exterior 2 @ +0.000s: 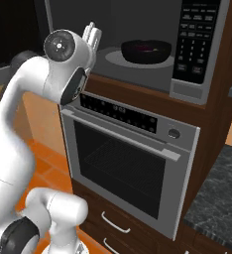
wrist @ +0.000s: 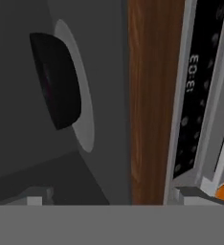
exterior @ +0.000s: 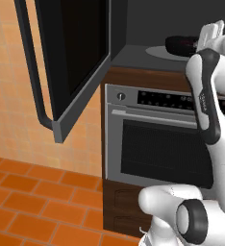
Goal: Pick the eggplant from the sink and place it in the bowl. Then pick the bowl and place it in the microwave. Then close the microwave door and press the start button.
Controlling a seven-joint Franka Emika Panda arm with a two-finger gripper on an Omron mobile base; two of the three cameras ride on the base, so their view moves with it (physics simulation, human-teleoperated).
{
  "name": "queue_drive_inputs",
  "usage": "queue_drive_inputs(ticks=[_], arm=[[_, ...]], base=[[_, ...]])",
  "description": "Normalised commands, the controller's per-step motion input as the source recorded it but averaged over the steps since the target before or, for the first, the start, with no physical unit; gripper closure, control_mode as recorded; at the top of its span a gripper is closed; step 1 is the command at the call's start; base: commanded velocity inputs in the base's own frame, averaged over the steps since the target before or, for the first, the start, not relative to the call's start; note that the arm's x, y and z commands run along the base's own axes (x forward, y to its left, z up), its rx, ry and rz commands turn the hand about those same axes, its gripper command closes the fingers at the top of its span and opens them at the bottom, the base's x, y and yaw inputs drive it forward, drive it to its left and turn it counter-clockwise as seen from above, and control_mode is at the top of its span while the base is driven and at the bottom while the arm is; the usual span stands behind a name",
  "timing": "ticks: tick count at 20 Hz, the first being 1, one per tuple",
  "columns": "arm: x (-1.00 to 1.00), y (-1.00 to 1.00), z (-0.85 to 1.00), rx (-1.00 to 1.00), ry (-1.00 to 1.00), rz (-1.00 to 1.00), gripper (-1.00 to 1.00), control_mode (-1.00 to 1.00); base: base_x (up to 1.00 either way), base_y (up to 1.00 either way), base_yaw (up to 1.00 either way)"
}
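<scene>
The microwave (exterior 2: 187,92) stands open above the oven. On its turntable sits the glossy black bowl (exterior 2: 146,51), which also shows in the left base view as the bowl (exterior: 181,46) and in the rolled hand view as the bowl (wrist: 56,80). I can make out the purple eggplant inside the bowl, over its rim. The sink is out of view. My gripper (exterior 2: 91,31) is open and holds nothing. It hangs in front of the cavity's mouth, left of the bowl and apart from it. From the other side the gripper (exterior: 212,31) is just right of the bowl. The microwave door (exterior: 76,48) is swung wide to the left.
The door's long black bar handle (exterior: 33,72) juts toward the room. The microwave keypad (exterior 2: 194,39) is right of the cavity. A steel oven (exterior 2: 133,168) with a control strip (exterior: 167,100) sits below, and a dark counter (exterior 2: 217,193) is at right. Orange floor tiles (exterior: 32,202) lie left.
</scene>
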Motion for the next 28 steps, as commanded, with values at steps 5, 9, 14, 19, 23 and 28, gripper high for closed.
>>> queue_drive_inputs(ticks=[5, 9, 14, 19, 23, 28], arm=[[-0.61, 0.55, 0.0, -0.04, -0.05, 0.0, -1.0, -1.0], [-0.8, 0.48, 0.08, -0.02, -0.14, 0.0, -1.0, -1.0], [-1.0, 0.02, 0.14, 0.0, -0.11, -0.05, -1.0, -1.0], [-0.87, 0.06, 0.04, 0.04, -0.05, -0.04, -1.0, -1.0], [-0.85, 0.4, 0.04, 0.0, -0.06, -0.08, -1.0, -1.0], [-0.37, 0.92, -0.02, -0.09, 0.0, -0.09, -1.0, -1.0]], base=[[0.0, 0.0, 0.0], [0.0, 0.0, 0.0], [0.0, 0.0, 0.0], [0.0, 0.0, 0.0], [0.0, 0.0, 0.0], [0.0, 0.0, 0.0]])
